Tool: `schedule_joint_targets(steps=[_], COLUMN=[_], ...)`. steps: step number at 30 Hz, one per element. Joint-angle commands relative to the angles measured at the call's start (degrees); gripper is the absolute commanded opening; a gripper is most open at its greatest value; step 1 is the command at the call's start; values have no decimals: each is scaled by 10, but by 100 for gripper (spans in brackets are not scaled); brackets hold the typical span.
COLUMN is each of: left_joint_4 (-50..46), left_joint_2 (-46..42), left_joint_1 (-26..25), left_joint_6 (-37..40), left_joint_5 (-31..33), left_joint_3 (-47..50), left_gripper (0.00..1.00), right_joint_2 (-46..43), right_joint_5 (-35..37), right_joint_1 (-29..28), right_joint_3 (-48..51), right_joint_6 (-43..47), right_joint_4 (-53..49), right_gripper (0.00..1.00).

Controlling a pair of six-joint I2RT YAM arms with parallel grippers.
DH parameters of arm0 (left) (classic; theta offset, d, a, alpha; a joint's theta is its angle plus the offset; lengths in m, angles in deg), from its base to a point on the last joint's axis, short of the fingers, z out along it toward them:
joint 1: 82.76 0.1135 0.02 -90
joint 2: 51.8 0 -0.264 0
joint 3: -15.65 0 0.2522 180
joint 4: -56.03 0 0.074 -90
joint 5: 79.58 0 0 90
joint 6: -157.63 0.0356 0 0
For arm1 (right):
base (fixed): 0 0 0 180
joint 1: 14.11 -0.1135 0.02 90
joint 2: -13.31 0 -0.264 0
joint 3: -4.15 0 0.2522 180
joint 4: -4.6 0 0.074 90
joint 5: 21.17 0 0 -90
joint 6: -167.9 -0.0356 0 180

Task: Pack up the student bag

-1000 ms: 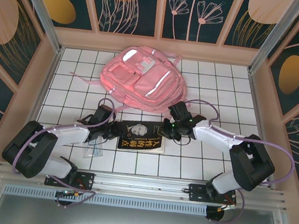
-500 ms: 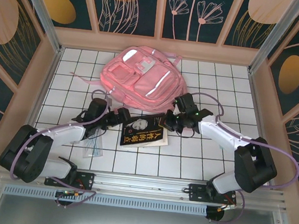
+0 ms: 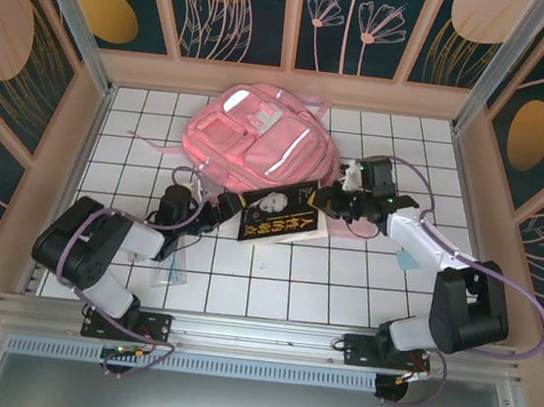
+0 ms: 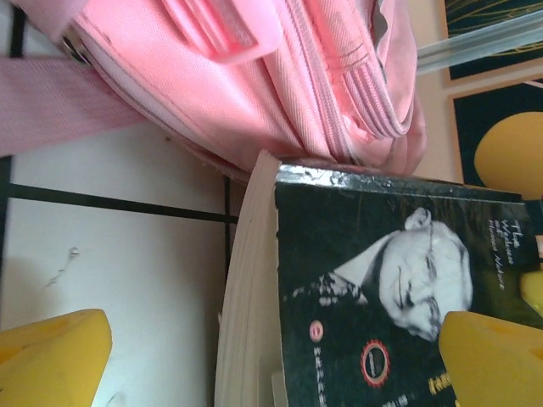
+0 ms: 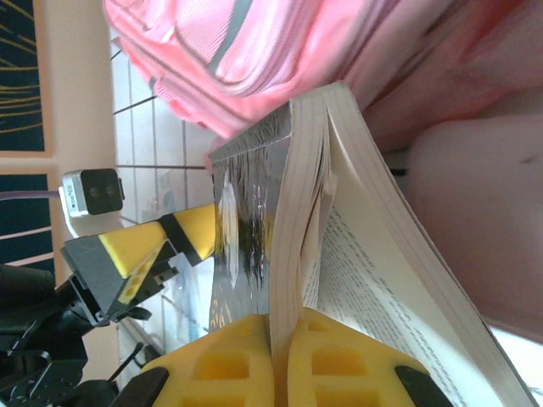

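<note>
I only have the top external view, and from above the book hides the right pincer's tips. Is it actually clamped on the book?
Observer: Yes. The right wrist view shows the right pincer shut on the book, pinching the black cover and a thin layer of pages.
Operator: Is the book closed?
Observer: No. The other pages splay away from the pinched part, with printed text showing.
Operator: And the left pincer?
Observer: The left wrist view shows the left pincer open. Its yellow fingers stand wide apart, with the book's cover between them, unclamped.
</note>
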Motion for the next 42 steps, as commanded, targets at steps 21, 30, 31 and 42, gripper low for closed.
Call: schedule_joint_targets(steps=[21,30,31,42], left_joint_4=[-184,-202,-204,-194], left_joint_2=[69,65,66,87], left_joint_1=[-71,-74,-74,-77], left_joint_6=[21,13,14,3], left_joint_5=[45,52,52,40], left_joint_3=[-139,-139,-140,-143], left_gripper=[71,71,71,69], right_joint_2=[47,-6,-16,-18], right_joint_5=[97,120,124,138], right_joint_1=[81,25,16,-43], right_joint_3=[-23,73,85,170], right_joint_6=[147,71,61,14], right_joint_4=[-74,-78,-80,60], right_gripper=[59,62,63,69])
